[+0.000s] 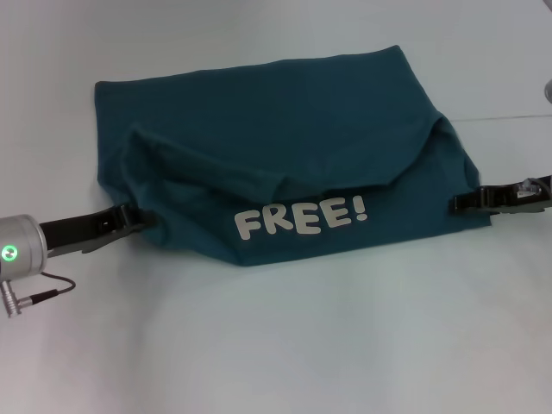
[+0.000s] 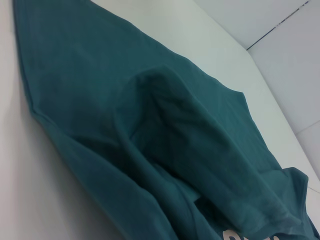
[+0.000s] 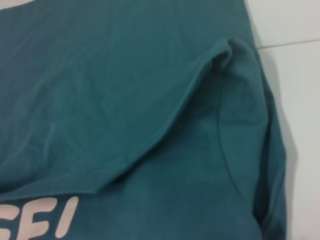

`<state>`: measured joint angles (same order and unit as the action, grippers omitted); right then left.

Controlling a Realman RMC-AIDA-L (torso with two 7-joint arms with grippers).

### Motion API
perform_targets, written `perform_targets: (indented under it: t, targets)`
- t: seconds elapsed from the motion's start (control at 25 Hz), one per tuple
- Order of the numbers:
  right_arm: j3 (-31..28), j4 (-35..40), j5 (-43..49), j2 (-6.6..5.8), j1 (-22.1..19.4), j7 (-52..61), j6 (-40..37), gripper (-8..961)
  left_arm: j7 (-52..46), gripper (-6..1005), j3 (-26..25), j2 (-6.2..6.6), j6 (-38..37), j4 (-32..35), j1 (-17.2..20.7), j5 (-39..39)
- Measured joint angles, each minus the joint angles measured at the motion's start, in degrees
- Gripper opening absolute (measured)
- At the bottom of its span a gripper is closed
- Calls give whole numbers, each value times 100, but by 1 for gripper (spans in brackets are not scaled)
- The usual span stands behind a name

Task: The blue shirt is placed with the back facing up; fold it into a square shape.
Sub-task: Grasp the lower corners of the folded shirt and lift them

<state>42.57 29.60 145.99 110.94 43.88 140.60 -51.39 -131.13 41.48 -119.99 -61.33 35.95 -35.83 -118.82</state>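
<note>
We see the blue shirt [image 1: 285,147] lying on the white table [image 1: 285,345], partly folded, with its near part turned over so the white "FREE!" letters [image 1: 302,217] face up. Our left gripper [image 1: 138,220] is at the shirt's left edge. Our right gripper [image 1: 461,203] is at the shirt's right edge. The left one is shut on the cloth, but we cannot tell if the right one pinches it.
</note>
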Motion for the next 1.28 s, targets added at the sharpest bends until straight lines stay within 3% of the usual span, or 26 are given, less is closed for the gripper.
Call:
perform_targets:
  t: [0.32, 0.64, 1.04, 1.16, 1.28]
  targets:
    - [15, 0, -34, 6, 25, 40, -52, 683, 0, 2, 0, -7, 3, 2, -12, 0]
    - [26, 30, -9, -11, 4, 53, -91, 450, -14, 2, 1, -7, 4, 3, -1, 0]
    - [26, 61, -6, -34, -21, 29, -113, 22, -18, 2, 11, 11, -39, -13, -9, 0]
    - [25, 112, -7, -57, -25, 39, -270, 22, -68, 2, 144, 39, -158, 11, -5, -23]
    - [26, 411, -6, -81, -107, 53, -935, 22, -362, 2, 263, 80, -540, 221, 27, -357]
